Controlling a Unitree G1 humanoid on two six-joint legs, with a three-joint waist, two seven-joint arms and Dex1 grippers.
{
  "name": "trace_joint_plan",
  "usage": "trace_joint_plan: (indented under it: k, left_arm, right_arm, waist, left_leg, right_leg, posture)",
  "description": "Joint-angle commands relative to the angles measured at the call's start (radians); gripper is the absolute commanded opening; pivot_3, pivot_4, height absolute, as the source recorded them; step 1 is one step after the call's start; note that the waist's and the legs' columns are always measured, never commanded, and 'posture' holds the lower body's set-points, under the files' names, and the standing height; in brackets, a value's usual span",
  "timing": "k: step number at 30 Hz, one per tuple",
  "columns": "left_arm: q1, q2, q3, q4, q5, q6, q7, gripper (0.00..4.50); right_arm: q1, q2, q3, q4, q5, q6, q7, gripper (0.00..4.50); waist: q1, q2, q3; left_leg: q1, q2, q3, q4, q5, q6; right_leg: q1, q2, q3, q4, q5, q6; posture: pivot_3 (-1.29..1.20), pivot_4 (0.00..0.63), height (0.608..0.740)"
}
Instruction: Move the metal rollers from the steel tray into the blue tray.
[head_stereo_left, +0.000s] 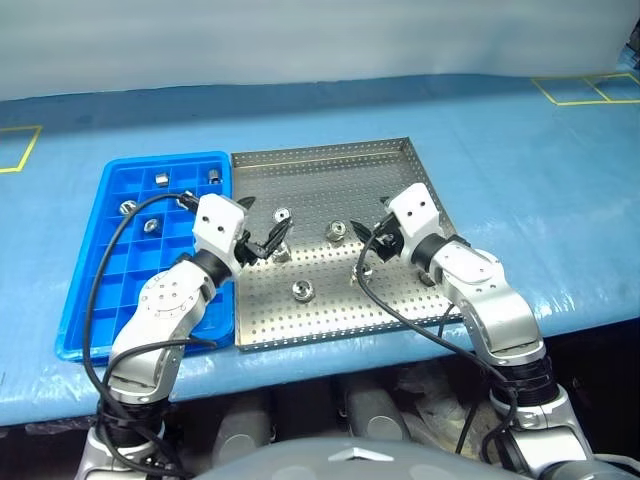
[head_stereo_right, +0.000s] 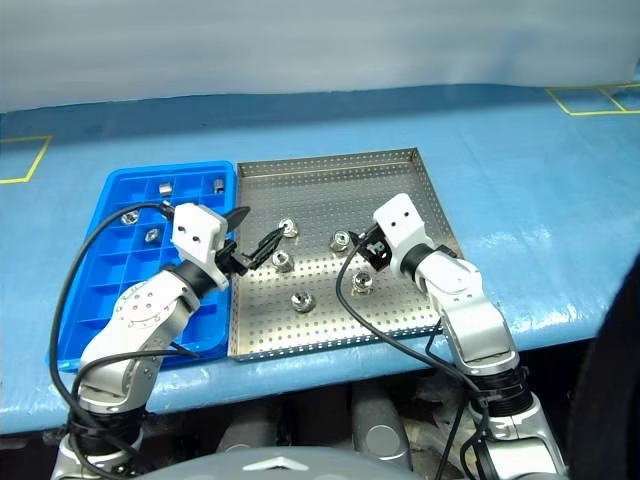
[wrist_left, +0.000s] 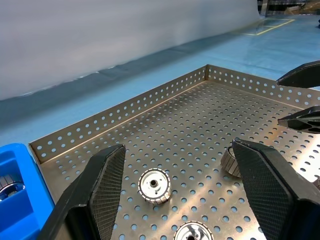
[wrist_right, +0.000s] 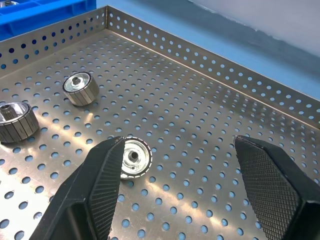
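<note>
Blue table cover (head_stereo_left: 520, 150), yellow tape squares (head_stereo_left: 585, 88)

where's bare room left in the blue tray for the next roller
In the blue tray, the near rows toward the front rim are bare. It is crowded at the far end, where the metal rollers sit in several compartments, close to the left gripper.

Head stereo pair: high, looking forward and down; square perforated steel tray (head_stereo_left: 330, 245) mid-frame, gridded blue plastic tray (head_stereo_left: 90, 300) at left of frame. Left wrist camera: low, close over the steel tray floor, facing its far corner. Right wrist camera: equally close. Both share the tray floor.
</note>
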Motion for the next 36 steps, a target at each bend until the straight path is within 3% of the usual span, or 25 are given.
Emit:
trace_joint_plan:
  k: [1, 11, 21, 36]
  left_arm:
    - [-0.018, -0.006, -0.016, -0.017, 0.015, 0.012, 0.016, 3.7]
    - [-0.054, -0.045, -0.028, 0.002, 0.065, 0.087, 0.108, 3.7]
    - [-0.087, -0.071, 0.001, -0.024, -0.028, 0.26, 0.086, 3.7]
    - [-0.079, -0.024, -0.014, -0.036, -0.049, 0.23, 0.032, 3.7]
  right_arm:
    - [-0.019, -0.004, -0.017, -0.049, 0.003, -0.003, -0.004, 3.68]
    - [-0.011, -0.007, -0.012, -0.06, 0.004, -0.006, -0.001, 3.68]
    - [0.035, -0.059, 0.02, -0.09, 0.015, 0.004, 0.061, 3.68]
    - [0.075, -0.061, 0.032, -0.127, 0.023, 0.042, 0.071, 3.68]
  waist:
    - [0.0, 0.0, 0.0]
    - [-0.001, 0.0, 0.0]
    - [-0.002, 0.0, 0.0]
    - [-0.001, 0.0, 0.0]
  left_leg:
    - [0.0, 0.0, 0.0, 0.0, 0.0, 0.0]
    - [0.0, 0.0, 0.0, 0.0, 0.0, 0.0]
    - [0.0, 0.0, 0.0, 0.0, 0.0, 0.0]
    - [0.0, 0.0, 0.0, 0.001, 0.0, 0.0]
  right_leg:
    - [0.0, 0.0, 0.0, 0.0, 0.0, 0.0]
    - [0.0, 0.0, 0.0, 0.0, 0.0, 0.0]
    - [0.0, 0.0, 0.0, 0.0, 0.0, 0.0]
    - [0.0, 0.0, 0.001, 0.0, 0.0, 0.0]
  posture:
    - [-0.16, 0.15, 0.74]
    - [-0.17, 0.15, 0.74]
    - [-0.18, 0.15, 0.74]
    - [-0.18, 0.15, 0.74]
